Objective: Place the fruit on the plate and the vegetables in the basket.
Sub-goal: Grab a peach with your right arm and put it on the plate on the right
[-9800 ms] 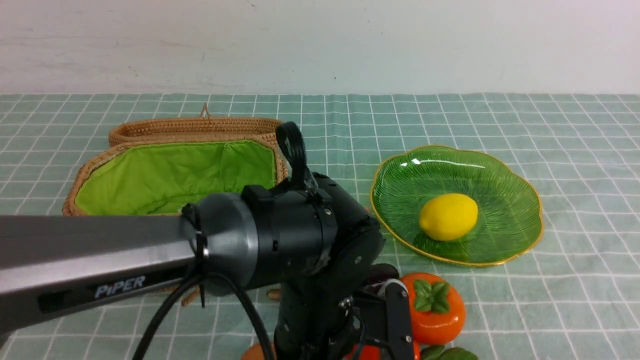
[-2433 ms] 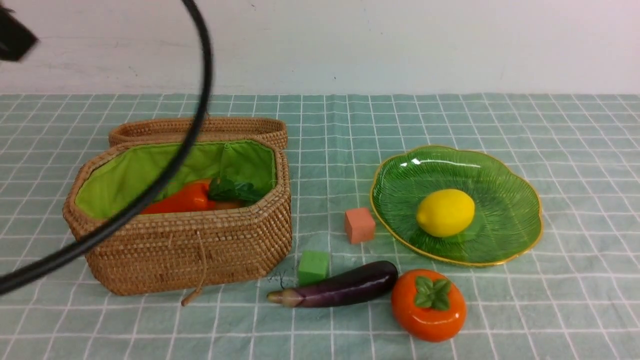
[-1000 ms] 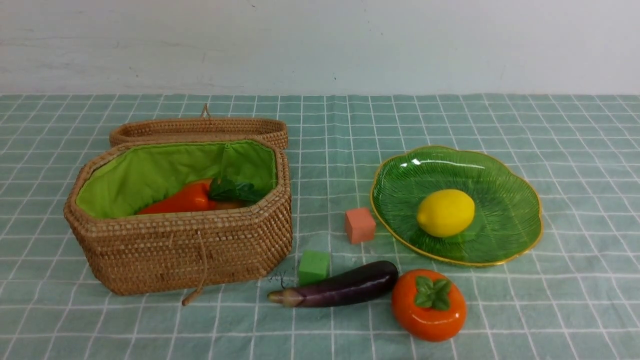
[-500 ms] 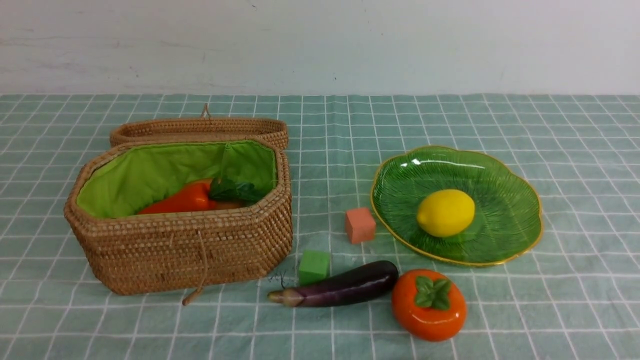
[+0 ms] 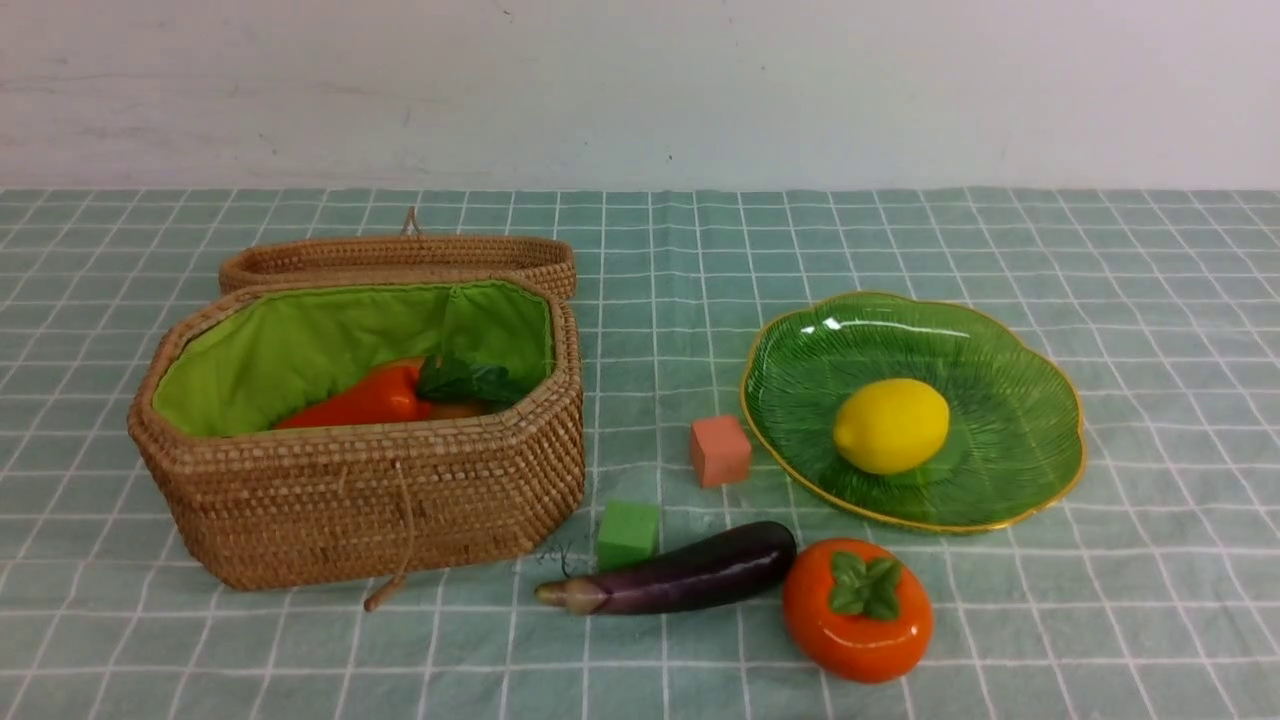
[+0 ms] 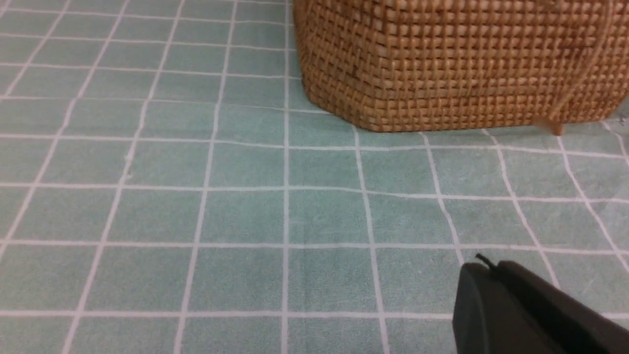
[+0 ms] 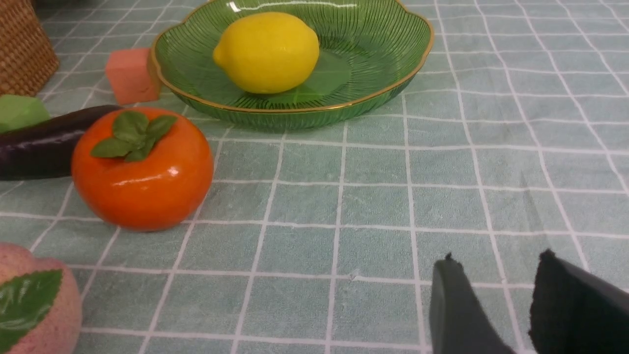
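Checked cloth (image 5: 1150, 620); peach (image 7: 34, 305) cut off, carrot (image 5: 360, 400) half-hidden in basket (image 5: 380, 500); left gripper (image 6: 480, 266) together, right gripper (image 7: 496, 260) apart.

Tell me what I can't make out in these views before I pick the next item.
Basket contents, front view: its near wall hides most of the carrot and anything beneath.
Peach, right wrist view: cut off by the frame edge; absent from the front view.
Left tool, left wrist view: only its tip shows.

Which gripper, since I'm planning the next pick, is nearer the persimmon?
Right. The right gripper hangs near the persimmon, which shows large in its wrist view. The left gripper is over by the basket, and its view misses the persimmon.
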